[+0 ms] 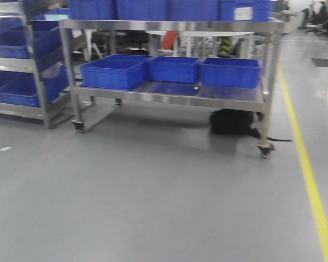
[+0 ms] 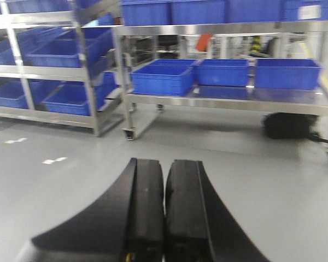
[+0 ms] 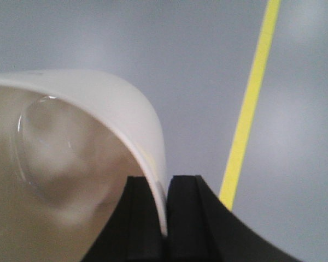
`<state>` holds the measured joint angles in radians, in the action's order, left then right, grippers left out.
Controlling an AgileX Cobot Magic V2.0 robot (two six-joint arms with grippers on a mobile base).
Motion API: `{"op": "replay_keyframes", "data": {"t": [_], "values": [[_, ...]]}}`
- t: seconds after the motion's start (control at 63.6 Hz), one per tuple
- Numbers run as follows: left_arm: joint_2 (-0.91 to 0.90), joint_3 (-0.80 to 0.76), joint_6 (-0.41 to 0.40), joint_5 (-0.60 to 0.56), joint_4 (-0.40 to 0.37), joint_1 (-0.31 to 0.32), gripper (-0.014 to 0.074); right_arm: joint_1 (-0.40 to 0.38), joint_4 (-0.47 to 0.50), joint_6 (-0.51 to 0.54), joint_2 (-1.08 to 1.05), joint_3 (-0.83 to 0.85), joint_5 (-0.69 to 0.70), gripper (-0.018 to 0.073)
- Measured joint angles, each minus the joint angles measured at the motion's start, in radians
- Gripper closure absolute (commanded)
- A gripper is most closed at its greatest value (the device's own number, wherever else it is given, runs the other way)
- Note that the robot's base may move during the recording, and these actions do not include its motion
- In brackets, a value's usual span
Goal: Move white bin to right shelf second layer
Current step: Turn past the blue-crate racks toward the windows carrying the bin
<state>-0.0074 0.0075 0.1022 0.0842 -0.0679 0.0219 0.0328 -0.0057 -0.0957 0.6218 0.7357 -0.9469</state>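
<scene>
White bin [image 3: 98, 103] is being pinched at its thin rim by the right gripper [image 3: 165, 215], above the floor [image 3: 208, 54]. It is probably light, glossy and slip-prone. The left gripper [image 2: 164, 191] is being held closed on nothing.

White bin [image 3: 93, 136]: glossy cream, rim wall pinched between right fingers [image 3: 183, 218].

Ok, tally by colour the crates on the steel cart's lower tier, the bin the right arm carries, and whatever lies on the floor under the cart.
Blue crates on the lower tier: 3
White bin: 1
Black object on the floor under that tier: 1
Total: 5
</scene>
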Motion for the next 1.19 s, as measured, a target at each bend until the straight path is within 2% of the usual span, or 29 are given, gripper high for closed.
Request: {"op": "replay_keyframes", "data": {"t": [1.194], "values": [[0.000,0.000,0.000,0.000,0.000,0.000,0.0512,0.000,0.000,0.000,-0.001,0.000,0.000,0.0511]]}}
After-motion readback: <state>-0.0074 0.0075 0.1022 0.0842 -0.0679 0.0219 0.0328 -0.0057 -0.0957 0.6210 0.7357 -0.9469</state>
